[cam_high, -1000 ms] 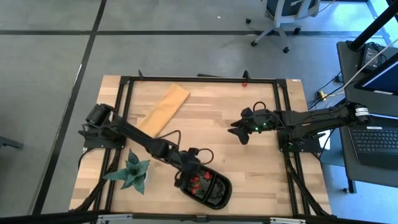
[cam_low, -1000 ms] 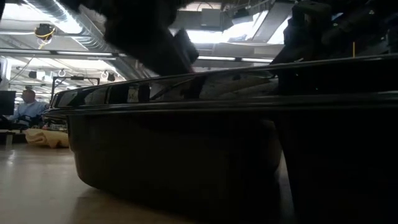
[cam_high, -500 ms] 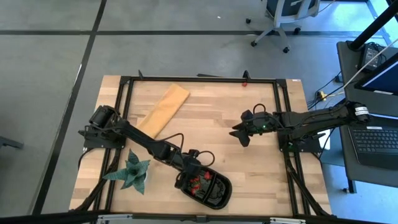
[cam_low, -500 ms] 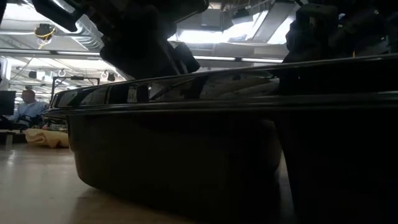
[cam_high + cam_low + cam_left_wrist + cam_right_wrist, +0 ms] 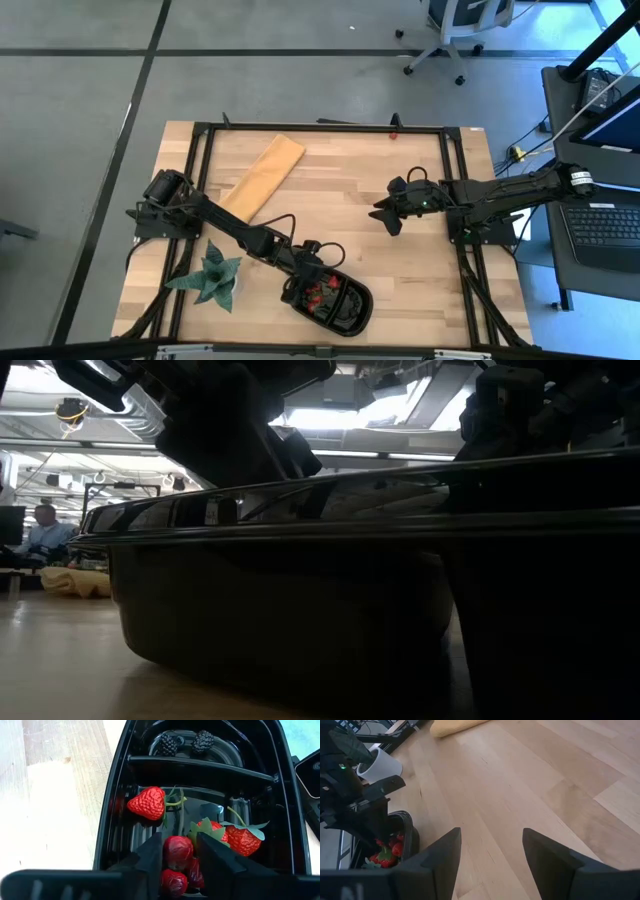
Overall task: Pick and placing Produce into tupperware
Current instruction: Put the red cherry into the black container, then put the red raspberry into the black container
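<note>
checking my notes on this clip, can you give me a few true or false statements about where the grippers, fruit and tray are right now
1. The left gripper is over the black tray. True.
2. Two blackberries sit in a separate compartment from the strawberries. True.
3. The right gripper holds a strawberry. False: its fingers are open and empty, over bare table.
4. The tray is empty. False: it holds several fruits.
5. The green plant stands inside the tray. False: it stands on the table beside it.
</note>
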Action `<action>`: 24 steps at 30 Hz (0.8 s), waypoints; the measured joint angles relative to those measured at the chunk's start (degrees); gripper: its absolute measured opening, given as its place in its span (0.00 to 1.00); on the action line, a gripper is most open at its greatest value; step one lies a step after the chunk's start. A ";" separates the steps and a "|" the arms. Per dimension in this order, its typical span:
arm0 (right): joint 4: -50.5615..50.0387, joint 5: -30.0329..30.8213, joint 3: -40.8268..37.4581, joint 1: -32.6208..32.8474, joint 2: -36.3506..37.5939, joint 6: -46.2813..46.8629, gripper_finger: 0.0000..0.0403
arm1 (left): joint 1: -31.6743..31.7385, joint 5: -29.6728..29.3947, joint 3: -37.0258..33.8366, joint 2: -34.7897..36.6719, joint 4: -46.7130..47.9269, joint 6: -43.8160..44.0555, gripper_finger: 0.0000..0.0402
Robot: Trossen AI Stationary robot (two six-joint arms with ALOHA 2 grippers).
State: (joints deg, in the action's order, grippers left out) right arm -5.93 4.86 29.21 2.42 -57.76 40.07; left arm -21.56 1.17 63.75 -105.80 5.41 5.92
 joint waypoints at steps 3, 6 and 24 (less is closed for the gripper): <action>0.00 0.02 0.00 0.00 0.00 0.00 0.53 | 0.04 -0.02 0.00 0.00 0.00 0.04 0.34; 0.02 0.00 0.00 0.00 0.00 0.00 0.53 | 0.07 0.00 0.00 0.90 0.65 0.15 0.39; -11.97 10.07 18.80 -12.20 -0.12 -4.89 0.53 | 18.55 3.92 0.00 27.62 7.04 -9.16 0.41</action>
State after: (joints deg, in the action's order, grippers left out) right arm -17.91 14.94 48.01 -9.78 -57.88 35.19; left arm -3.01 5.08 63.75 -78.18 12.45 -3.24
